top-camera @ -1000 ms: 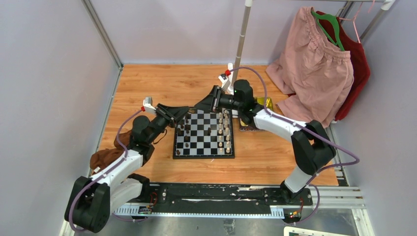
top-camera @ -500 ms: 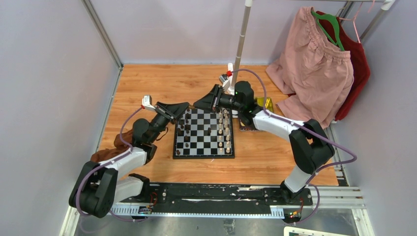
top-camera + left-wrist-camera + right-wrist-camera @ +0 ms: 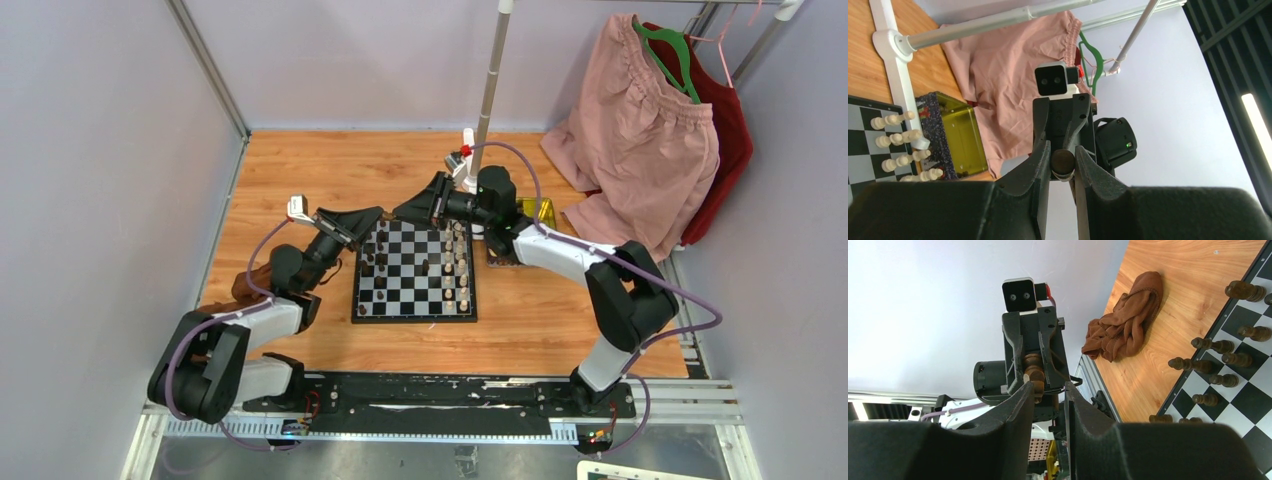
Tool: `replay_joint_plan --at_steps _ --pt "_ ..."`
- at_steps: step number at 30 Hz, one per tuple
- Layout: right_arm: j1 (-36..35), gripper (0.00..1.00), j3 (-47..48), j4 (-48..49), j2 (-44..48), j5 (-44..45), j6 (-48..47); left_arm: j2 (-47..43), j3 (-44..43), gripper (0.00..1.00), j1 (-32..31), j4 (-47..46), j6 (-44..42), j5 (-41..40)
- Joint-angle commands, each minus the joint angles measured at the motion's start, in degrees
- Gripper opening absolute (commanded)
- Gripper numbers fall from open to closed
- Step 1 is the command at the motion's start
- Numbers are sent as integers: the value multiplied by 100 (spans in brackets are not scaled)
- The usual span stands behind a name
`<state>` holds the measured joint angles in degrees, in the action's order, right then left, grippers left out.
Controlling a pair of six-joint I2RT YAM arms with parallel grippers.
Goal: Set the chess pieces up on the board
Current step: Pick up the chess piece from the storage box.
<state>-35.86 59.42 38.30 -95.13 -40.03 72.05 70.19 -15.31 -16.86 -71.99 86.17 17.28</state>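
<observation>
Top external view: the board (image 3: 414, 272) lies flat near the middle of the worktop (image 3: 300, 170), a little toward its near edge. Cream-white chess pieces (image 3: 458, 268) stand in two files along the board's right side, and dark chess pieces (image 3: 372, 266) stand along its left side. A single dark figure stands nearer the board's centre.

Above the board's far-left corner the two grippers meet tip to tip. The left gripper (image 3: 368, 220) reaches in from the worktop's left edge and pinches one dark brown piece (image 3: 1033, 374) between its fingers. The right wrist view shows the figure lying lengthwise in that grasp.

The right gripper (image 3: 410, 210) comes from the far right. Its fingers (image 3: 1020, 407) stand narrowly apart with the held piece's end at their tips. Whether they press on it cannot be told.

Just beyond the board's far-right corner sits a yellow-green tray (image 3: 536, 211), next to the foot of a white stand pole (image 3: 489, 85). A pink garment (image 3: 640, 135) on a green hanger (image 3: 668, 42) drapes toward the far-right corner, with a red garment (image 3: 728, 120) behind it. A crumpled brown cloth (image 3: 215, 318) lies by the worktop's near-left corner.
</observation>
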Motion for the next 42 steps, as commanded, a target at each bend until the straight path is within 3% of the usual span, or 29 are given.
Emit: replay_joint_plan --at_steps 1,29,42 --pt "53 33 16 289 -110 -136 149 128 18 0 64 -508 -13 -76" --pt "-151 32 360 441 -376 -223 406 937 -19 0 69 -1351 119 4" --pt "-244 25 419 397 -392 -224 433 1146 -86 0 69 -1497 119 -14"
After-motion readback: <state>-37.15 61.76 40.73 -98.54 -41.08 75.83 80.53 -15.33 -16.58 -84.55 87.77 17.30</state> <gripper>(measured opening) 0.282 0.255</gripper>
